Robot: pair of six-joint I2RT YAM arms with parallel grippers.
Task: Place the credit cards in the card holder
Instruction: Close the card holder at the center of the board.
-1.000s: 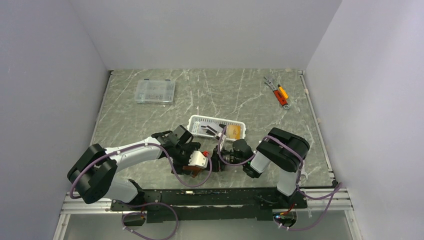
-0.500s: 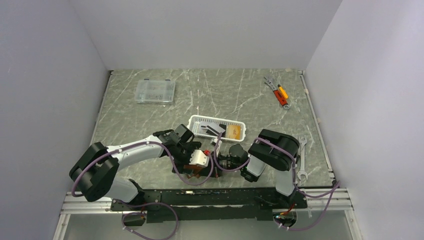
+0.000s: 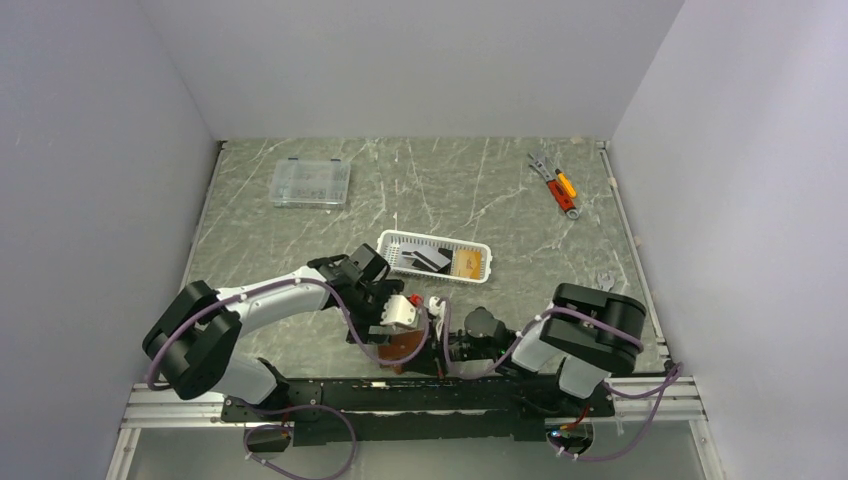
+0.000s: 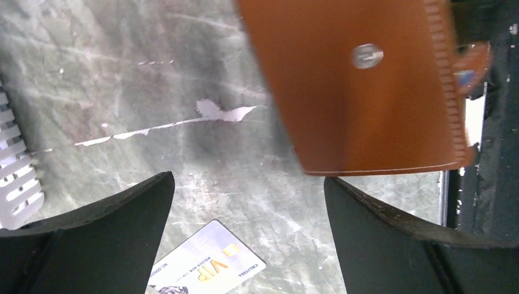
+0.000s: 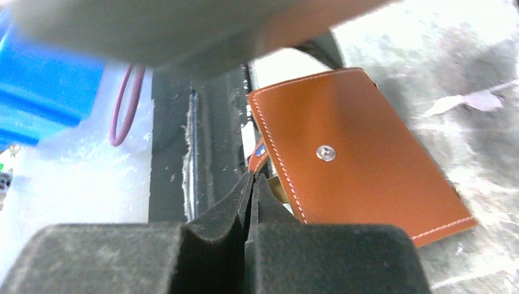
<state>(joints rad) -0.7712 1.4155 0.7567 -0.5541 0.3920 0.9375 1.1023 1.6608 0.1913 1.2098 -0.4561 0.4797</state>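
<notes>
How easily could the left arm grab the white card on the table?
Probably easily enough, yes. The left gripper is open, and the white card lies on the table below, between its fingers, with nothing on it. It lies flat, though, so pinching it could be fiddly.

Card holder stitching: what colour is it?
White, on the brown card holder; clearest in the right wrist view.

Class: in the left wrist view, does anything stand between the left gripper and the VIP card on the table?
Nothing visible does. The left gripper is open, and the card lies uncovered between its fingers. The wallet sits beyond, off to one side, not over the card.
</notes>
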